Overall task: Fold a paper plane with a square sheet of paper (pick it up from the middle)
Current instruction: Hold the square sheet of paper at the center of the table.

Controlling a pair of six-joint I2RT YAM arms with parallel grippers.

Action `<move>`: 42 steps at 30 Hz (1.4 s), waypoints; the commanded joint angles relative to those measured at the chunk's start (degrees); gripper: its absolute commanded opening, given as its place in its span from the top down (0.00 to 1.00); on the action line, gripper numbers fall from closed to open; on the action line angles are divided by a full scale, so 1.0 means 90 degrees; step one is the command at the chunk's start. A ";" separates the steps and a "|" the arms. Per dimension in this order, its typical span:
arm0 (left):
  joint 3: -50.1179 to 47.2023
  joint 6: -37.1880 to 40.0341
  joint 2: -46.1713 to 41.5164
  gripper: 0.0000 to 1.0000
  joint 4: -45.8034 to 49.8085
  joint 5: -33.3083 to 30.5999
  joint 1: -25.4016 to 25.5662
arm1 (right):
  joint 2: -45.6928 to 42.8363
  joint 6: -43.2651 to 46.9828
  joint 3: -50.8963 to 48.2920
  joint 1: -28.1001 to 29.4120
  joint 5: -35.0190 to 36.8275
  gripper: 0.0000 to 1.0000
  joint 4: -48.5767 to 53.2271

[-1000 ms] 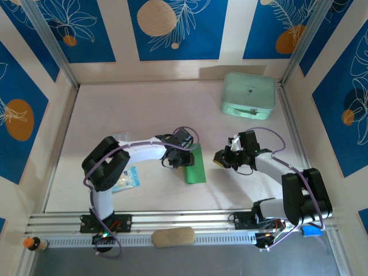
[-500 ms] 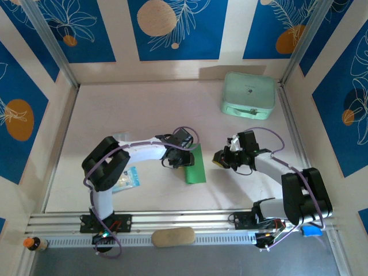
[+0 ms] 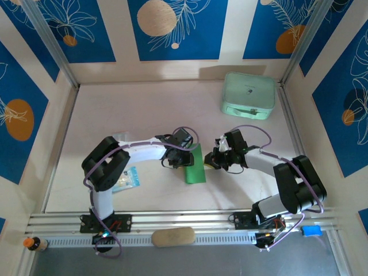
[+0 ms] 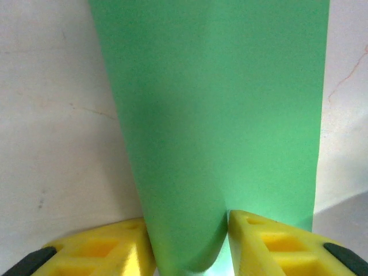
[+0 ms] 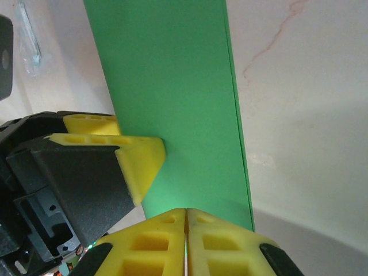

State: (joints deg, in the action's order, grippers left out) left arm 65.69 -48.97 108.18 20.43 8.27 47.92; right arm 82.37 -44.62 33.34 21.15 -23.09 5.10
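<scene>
the top view is lit evenly and brightly; soft shadows are cast behind the mint case. in both wrist views the green paper is rendered slightly soft, and the table is shadowed grey at lower right.

We see the left gripper over the folded green paper's left edge, and the right gripper just beside its right edge.

**A robot test cell in a lab**

A left arm and a right arm are bolted to a slotted aluminium rail at the edge of a pale table. Metal posts and blue printed wall panels box it in.
</scene>
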 commanded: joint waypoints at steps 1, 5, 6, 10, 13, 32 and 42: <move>-0.0326 0.0052 0.0460 0.59 0.0270 -0.0353 -0.0017 | 0.0057 -0.0060 0.0112 0.0043 0.0004 0.91 0.0019; -0.0326 0.0060 0.0467 0.58 0.0252 -0.0343 -0.0022 | 0.0046 -0.0053 0.0141 0.0053 0.0099 0.91 0.0117; -0.0329 0.0058 0.0470 0.58 0.0253 -0.0343 -0.0015 | 0.0007 -0.0071 0.0142 0.0053 0.0175 0.91 0.0171; -0.0326 0.0060 0.0498 0.58 0.0256 -0.0343 -0.0021 | -0.0254 -0.0119 0.0056 -0.0002 0.0575 0.91 0.0366; -0.0327 0.0060 0.0484 0.58 0.0269 -0.0362 -0.0021 | -0.0417 -0.0164 -0.0032 -0.0111 0.0686 0.91 0.0390; -0.0315 0.0031 0.0526 0.58 0.0271 -0.0343 -0.0020 | 0.0160 0.0072 0.0223 0.0247 0.0379 0.95 0.0021; -0.0317 0.0042 0.0529 0.58 0.0276 -0.0333 -0.0013 | 0.0875 0.0466 0.0728 0.0744 0.0837 1.00 0.0032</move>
State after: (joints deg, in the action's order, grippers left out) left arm 65.69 -48.99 108.18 20.36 8.29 47.92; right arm 89.03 -42.13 38.57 27.00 -16.56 5.23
